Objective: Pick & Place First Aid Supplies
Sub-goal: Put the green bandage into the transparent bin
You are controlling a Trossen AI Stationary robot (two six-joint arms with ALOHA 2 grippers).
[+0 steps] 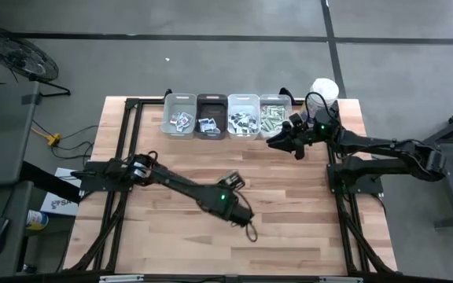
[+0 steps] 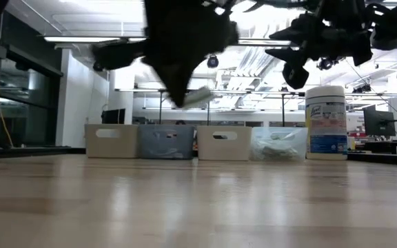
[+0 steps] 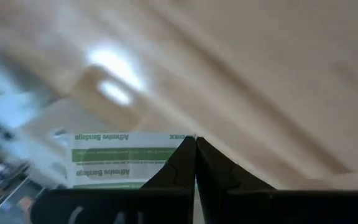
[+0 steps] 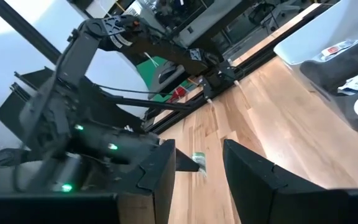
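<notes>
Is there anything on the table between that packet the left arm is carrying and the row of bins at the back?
Nothing visible. The left gripper holds a green-and-white bandage packet above bare wood, and the table shows clear up to the bins. The right gripper hovers open by the rightmost bin, off to the side.

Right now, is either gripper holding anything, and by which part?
The left gripper is shut on one end of a green-and-white adhesive bandage packet, lifted off the table. The right gripper is open, holding nothing.
</notes>
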